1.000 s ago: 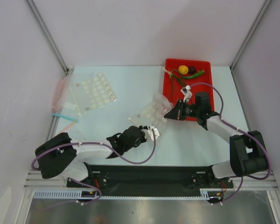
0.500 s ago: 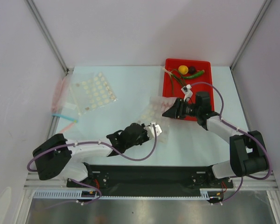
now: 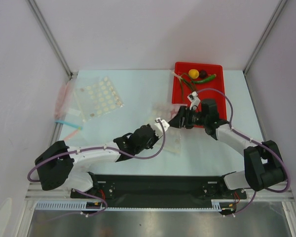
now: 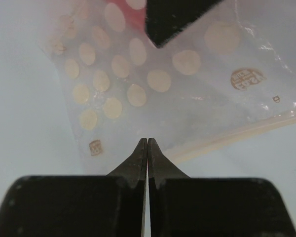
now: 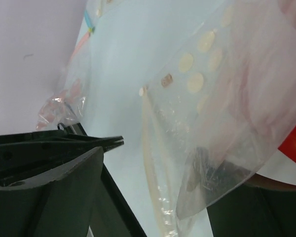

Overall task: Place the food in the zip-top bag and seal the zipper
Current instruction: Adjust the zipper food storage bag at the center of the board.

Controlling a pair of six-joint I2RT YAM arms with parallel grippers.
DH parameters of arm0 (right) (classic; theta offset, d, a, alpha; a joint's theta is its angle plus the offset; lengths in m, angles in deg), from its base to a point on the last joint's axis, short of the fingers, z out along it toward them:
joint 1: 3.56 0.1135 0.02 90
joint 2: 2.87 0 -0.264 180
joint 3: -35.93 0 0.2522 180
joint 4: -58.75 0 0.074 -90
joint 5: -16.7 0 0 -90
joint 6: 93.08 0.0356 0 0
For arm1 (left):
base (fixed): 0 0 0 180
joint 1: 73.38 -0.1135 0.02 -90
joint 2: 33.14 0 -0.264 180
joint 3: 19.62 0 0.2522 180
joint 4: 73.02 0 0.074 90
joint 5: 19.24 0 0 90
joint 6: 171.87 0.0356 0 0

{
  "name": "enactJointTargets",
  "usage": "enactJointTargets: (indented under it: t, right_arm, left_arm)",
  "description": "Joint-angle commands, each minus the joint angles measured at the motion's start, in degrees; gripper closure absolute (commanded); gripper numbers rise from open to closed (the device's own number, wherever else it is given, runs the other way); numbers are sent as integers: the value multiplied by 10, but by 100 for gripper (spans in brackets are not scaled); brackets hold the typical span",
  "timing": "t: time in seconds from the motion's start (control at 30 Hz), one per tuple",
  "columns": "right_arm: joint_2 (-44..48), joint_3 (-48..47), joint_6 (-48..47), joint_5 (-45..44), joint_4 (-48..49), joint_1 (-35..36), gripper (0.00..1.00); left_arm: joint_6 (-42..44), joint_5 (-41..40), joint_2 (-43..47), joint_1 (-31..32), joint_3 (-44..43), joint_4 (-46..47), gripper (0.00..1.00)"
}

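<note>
Pale table point(image 3: 133, 89) spans between white walls; the red tray point(image 3: 179, 101) at its far right edge holds the food point(image 3: 193, 73). Mid-table, well off every edge, lies the zip-top bag point(image 3: 171, 140). The right gripper point(image 3: 179, 121) gapes wide with film draped over one finger. The left gripper point(image 4: 147, 143) is pressed closed, its tips just clear of the bag.

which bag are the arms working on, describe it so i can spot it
Find the red tray at far right, then look just left of its near corner, where the left hand and right hand meet. The zip-top bag there is clear with white dots; unlike the flat dotted bag at far left, it is crumpled.
</note>
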Motion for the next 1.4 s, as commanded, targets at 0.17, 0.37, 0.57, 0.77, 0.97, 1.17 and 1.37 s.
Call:
enactJointTargets:
  t: [0.17,0.37,0.57,0.77,0.97,1.17,1.37]
  right_arm:
    - [8,-38,-23,-90,-64,47,69]
    - [-7,-38,-5,-49,-56,7,100]
    - [-23,-43,-11,25,-67,-52,100]
    - [-44,-54,-20,23,-77,-67,100]
    - [-55,-58,-19,34,-76,-71,99]
    - [-53,-55,-16,38,-77,-71,98]
    - [-55,-53,-13,43,-72,-72,98]
  left_arm:
    - [-53,-8,28,-26,-6,10,100]
    - [22,76,73,-26,44,67,46]
    - [180,109,131,10,135,147,29]
    - [216,44,91,23,115,133,31]
    - [283,-29,-13,46,71,143,33]
    - [309,-43,-76,49,43,138,36]
    - [340,-59,-150,49,4,148,42]
